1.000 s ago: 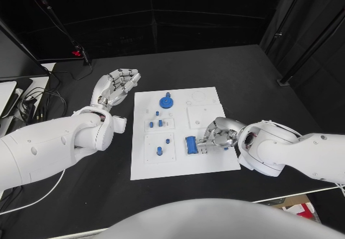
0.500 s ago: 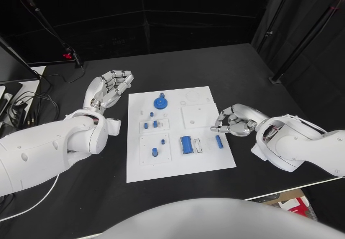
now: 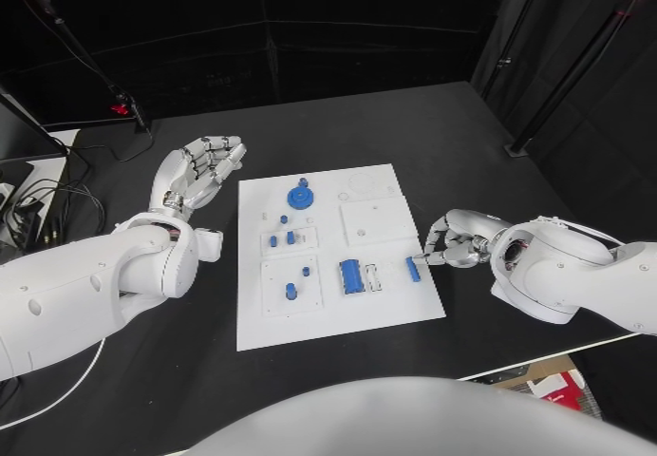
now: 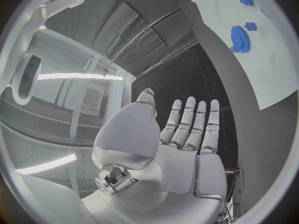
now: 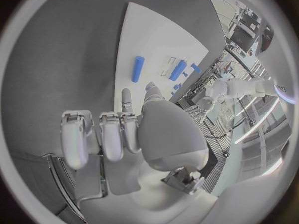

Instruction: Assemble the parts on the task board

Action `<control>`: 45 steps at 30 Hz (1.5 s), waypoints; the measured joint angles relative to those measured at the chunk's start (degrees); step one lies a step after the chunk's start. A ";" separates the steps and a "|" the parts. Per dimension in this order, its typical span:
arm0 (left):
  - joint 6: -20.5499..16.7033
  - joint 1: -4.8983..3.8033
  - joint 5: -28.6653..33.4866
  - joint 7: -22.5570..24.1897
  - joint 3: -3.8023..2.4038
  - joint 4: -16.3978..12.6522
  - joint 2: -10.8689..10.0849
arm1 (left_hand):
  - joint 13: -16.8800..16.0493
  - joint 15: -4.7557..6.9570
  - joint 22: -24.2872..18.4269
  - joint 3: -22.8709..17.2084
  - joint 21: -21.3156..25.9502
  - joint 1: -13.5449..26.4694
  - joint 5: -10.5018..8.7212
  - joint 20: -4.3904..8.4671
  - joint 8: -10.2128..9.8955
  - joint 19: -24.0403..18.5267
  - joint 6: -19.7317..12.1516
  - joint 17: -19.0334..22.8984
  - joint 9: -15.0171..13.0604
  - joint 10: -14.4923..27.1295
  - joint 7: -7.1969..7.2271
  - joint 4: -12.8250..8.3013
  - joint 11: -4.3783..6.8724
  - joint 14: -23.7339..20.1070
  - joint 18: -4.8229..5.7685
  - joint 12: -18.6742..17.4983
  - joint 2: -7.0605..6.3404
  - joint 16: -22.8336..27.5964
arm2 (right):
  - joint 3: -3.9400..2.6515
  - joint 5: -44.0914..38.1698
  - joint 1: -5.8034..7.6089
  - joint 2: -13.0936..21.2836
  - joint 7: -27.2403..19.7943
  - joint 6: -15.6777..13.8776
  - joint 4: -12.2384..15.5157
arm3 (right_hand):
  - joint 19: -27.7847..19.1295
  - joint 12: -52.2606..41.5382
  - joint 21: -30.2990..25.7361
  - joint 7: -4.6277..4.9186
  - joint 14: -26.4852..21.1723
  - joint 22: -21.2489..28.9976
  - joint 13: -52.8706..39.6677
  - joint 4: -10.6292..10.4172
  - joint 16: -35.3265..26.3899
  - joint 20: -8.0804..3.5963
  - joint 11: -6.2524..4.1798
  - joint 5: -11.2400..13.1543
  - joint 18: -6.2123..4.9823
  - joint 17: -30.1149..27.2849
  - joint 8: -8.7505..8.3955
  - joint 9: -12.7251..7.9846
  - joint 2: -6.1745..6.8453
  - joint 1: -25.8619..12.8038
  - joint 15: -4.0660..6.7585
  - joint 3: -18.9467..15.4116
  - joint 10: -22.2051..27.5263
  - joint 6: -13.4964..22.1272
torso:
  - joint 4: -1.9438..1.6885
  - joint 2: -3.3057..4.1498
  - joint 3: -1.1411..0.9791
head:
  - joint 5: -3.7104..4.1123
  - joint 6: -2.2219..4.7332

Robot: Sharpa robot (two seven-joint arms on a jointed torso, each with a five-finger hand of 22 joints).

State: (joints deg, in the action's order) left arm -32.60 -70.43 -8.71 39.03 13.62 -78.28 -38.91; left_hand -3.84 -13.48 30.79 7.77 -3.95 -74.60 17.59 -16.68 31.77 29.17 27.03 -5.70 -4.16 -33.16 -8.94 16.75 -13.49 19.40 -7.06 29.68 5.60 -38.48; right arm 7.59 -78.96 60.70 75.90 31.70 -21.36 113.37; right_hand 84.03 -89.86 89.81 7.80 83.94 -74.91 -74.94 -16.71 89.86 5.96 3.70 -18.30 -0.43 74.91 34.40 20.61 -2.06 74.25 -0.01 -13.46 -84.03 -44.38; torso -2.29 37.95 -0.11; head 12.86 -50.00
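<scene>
The white task board (image 3: pixel 335 318) lies in the middle of the table. On it are a blue gear (image 3: pixel 300 199), a blue block (image 3: pixel 352 276), a thin blue bar (image 3: pixel 414 270) and several small blue pieces (image 3: pixel 281 237). My right hand (image 3: pixel 452 242) sits at the board's right edge, just beside the bar, fingers curled in and holding nothing. The right wrist view shows the bar (image 5: pixel 137 68) lying free beyond my right hand (image 5: pixel 124 134). My left hand (image 3: pixel 198 171) hovers left of the board, palm up, fingers spread and empty. The gear (image 4: pixel 238 35) shows beyond my left hand (image 4: pixel 181 154).
The board rests on a black table (image 3: pixel 452 142). A black stand with a red part (image 3: pixel 120 109) rises at the far left corner, and cables (image 3: pixel 34 195) lie along the left edge.
My right hand has drawn back from the blue block to the board's right edge, and the thin blue bar now lies free on the board. The left hand has kept its pose.
</scene>
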 measured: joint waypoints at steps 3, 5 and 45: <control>0.00 0.02 0.00 0.00 0.00 -0.04 -0.10 | 0.00 0.00 0.00 0.00 0.00 0.00 0.00 0.00 0.00 0.00 0.00 0.00 0.00 0.00 0.00 0.00 0.00 0.00 0.00 0.00 0.00 0.00 | 0.02 -1.25 0.00 -0.43 1.90 1.95 -0.26 | 0.00 0.00 0.00 0.00 0.00 0.00 0.00 0.00 0.00 0.00 0.00 0.00 0.00 0.00 0.00 0.07 0.00 0.00 0.00 0.00 0.00 0.00 | -0.02 0.00 0.01 | 0.12 0.00; 0.00 0.02 0.00 0.00 0.00 -0.05 -0.15 | 0.00 0.00 0.00 0.00 0.00 0.00 0.00 0.00 0.00 0.00 0.00 0.00 0.00 0.00 0.00 0.00 0.00 0.00 0.00 0.00 0.00 0.00 | 0.04 -1.82 -0.01 -0.60 2.72 2.91 -0.39 | 0.00 0.00 0.00 0.00 0.00 0.00 0.00 0.00 0.00 0.00 0.00 0.00 0.00 0.00 0.10 0.07 0.00 0.00 0.00 0.00 0.00 0.00 | -0.02 0.01 0.01 | 0.16 0.00; 0.03 0.02 0.00 0.00 0.00 -0.20 -0.20 | -0.01 0.00 -0.07 0.00 0.00 -0.23 0.23 0.00 0.22 0.00 0.01 0.11 0.05 0.00 -0.01 0.00 0.00 0.00 0.00 0.22 0.23 -0.23 | -0.36 -2.96 -1.45 -5.19 4.72 6.59 -2.02 | 0.00 0.00 0.00 -0.54 0.00 0.00 0.00 0.30 0.00 -0.01 -0.01 0.50 0.00 0.00 2.22 0.52 -0.92 -0.19 0.01 0.31 0.00 -0.93 | -0.03 0.04 0.02 | -0.62 0.00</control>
State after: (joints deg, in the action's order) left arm -32.57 -70.41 -8.71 39.03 13.62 -78.48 -39.11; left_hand -3.84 -13.48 30.72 7.77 -3.95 -74.83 17.82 -16.68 31.99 29.17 27.03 -5.59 -4.11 -33.16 -8.94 16.75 -13.49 19.40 -7.06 29.90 5.83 -38.70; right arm 7.23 -81.92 59.25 70.71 36.41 -14.78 111.34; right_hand 84.03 -89.86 89.81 7.27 83.93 -74.91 -74.94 -16.41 89.86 5.96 3.70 -17.80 -0.43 74.91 36.62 21.13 -2.98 74.06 0.00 -13.15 -84.03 -45.31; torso -2.32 37.99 -0.09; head 12.24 -50.00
